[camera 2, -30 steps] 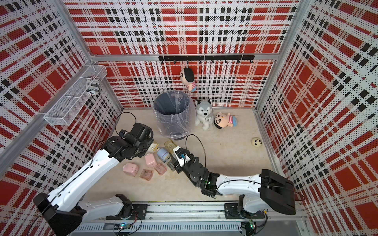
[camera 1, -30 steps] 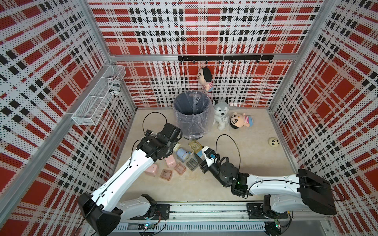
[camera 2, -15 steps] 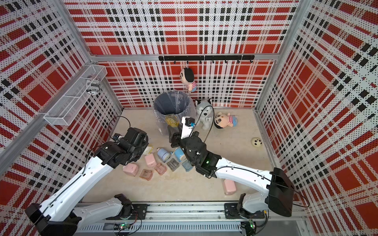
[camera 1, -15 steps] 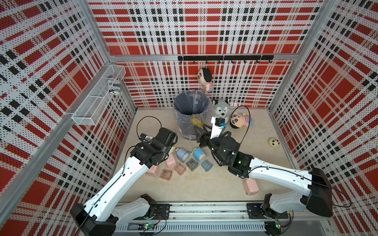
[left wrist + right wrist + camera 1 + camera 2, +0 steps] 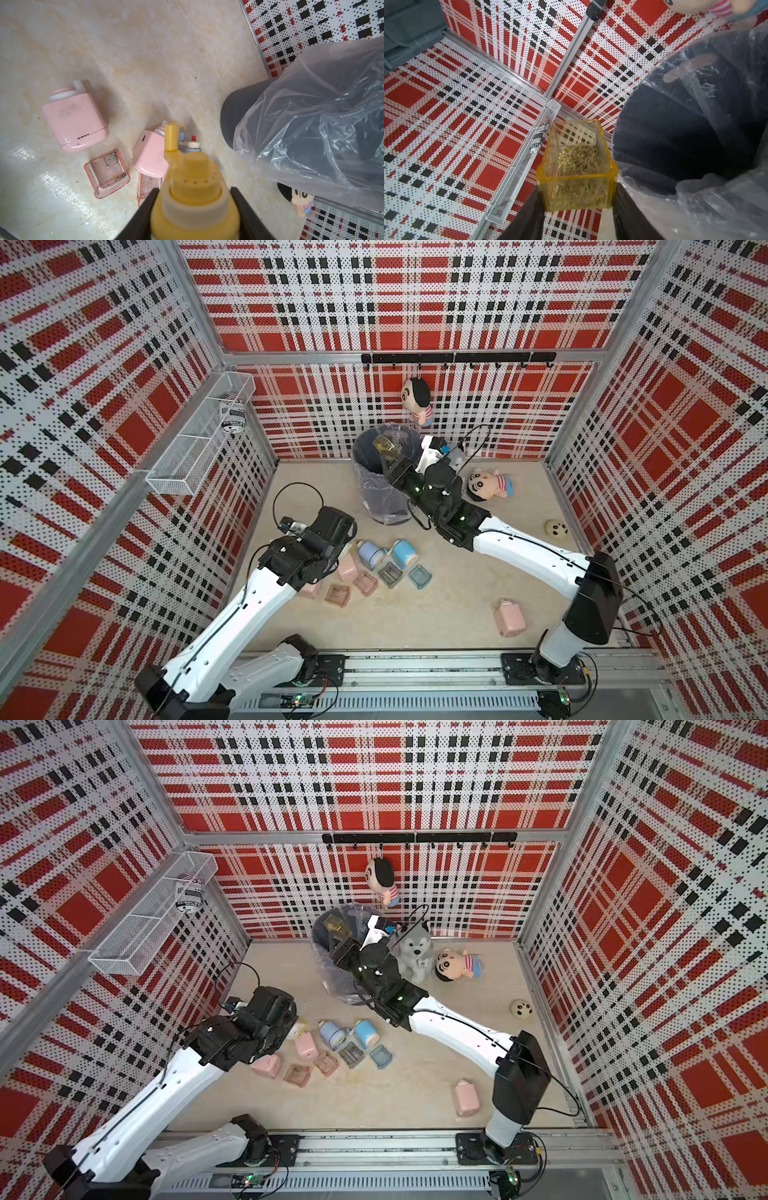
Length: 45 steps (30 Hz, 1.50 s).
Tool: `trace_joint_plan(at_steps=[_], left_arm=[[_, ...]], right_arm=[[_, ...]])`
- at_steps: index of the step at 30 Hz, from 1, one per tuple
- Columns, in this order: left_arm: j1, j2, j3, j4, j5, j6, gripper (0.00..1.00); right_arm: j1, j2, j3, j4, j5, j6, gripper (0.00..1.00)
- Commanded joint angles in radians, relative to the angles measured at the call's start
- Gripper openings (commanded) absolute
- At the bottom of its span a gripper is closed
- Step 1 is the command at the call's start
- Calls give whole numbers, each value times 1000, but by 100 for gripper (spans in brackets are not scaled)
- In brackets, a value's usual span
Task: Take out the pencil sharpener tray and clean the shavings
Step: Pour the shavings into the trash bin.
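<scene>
My right gripper (image 5: 578, 193) is shut on the clear yellow pencil sharpener tray (image 5: 578, 166), which has pale shavings (image 5: 578, 160) lying inside it. In both top views the tray (image 5: 384, 445) (image 5: 337, 924) hangs above the open mouth of the grey bin (image 5: 382, 493) lined with a clear bag. My left gripper (image 5: 194, 190) is shut on the yellow pencil sharpener body (image 5: 195, 216), held well above the table beside the other sharpeners. Its crank handle (image 5: 171, 137) points away from the camera.
Pink sharpeners (image 5: 509, 617) (image 5: 74, 120), two blue ones (image 5: 372, 553) (image 5: 403, 552) and several empty trays (image 5: 338, 595) (image 5: 419, 576) lie mid-table. A plush dog (image 5: 413, 952) and a doll (image 5: 490, 487) sit right of the bin. A wire basket (image 5: 199, 439) hangs on the left wall.
My right arm pulled the yellow tray away from the sharpener in my left gripper and carried it up and back over the bin. The left arm drew slightly leftward with the sharpener body.
</scene>
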Motion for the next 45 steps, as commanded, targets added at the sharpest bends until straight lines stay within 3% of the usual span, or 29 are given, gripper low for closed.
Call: trace_joint_plan(at_steps=[1, 7, 11, 22, 36, 45], left_arm=[[-27, -21, -17, 11, -21, 1, 34], [-65, -41, -28, 11, -34, -26, 34], [-76, -55, -28, 11, -35, -31, 34], [-87, -60, -18, -30, -41, -48, 35], [-89, -54, -24, -38, -38, -59, 35], [-121, -44, -34, -32, -49, -87, 35]], right_arm=[[-6, 47, 77, -82, -30, 198, 44], [-11, 95, 165, -155, 46, 434, 46], [-22, 150, 242, -190, 19, 603, 44], [-30, 226, 337, -264, 48, 889, 42], [-35, 231, 443, -321, 90, 998, 46], [-60, 195, 263, -242, 80, 1047, 47]])
